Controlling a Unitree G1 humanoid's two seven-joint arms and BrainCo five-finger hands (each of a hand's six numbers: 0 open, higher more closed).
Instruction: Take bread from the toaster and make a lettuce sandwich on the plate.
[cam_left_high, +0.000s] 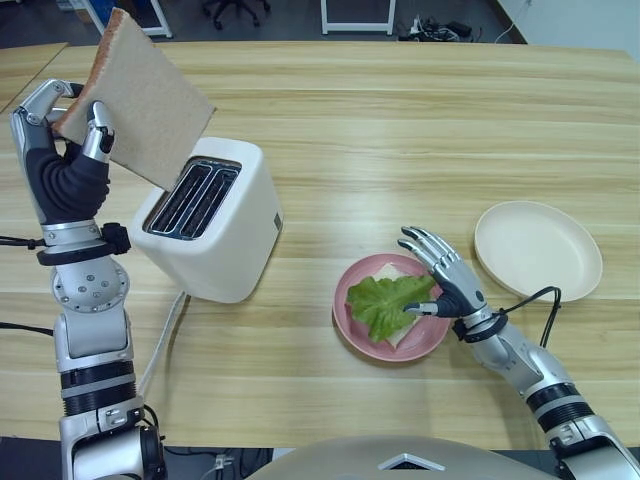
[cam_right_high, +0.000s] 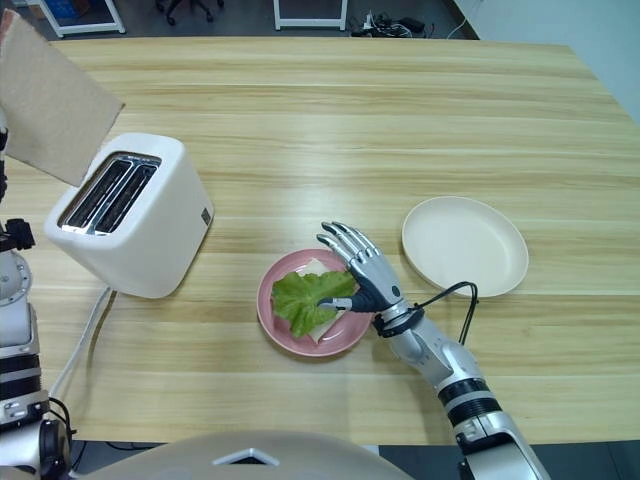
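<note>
Holding entry: toast slice (cam_left_high: 140, 100), brown and square, raised in the air and tilted, its lower corner just above the back edge of the toaster (cam_left_high: 215, 225). Left hand (cam_left_high: 65, 170) is clamped on the slice's lower left corner, fingers curled over its edge.

Toaster: white, two-slot, standing on the surface (cam_left_high: 400, 130) at the left, slots facing up; a pale cord (cam_left_high: 165, 340) runs from its base toward the near edge.

Pink plate (cam_left_high: 343, 318): on the surface right of the toaster, apart from it. On it lies a pale bread slice (cam_left_high: 388, 269), with a green lettuce leaf (cam_left_high: 385, 300) spread over it; bread edges show beyond the leaf at the far and near sides.

Right hand (cam_left_high: 450, 280): over the pink plate's right rim, fingers stretched out and spread, grasping nothing; thumb tip is at the leaf's right edge, though contact cannot be confirmed.

Cream plate (cam_left_high: 537, 250): on the surface just right of the right hand, near the pink plate but not touching it. A black cable (cam_left_high: 535, 298) loops from the right wrist beside its near rim.
</note>
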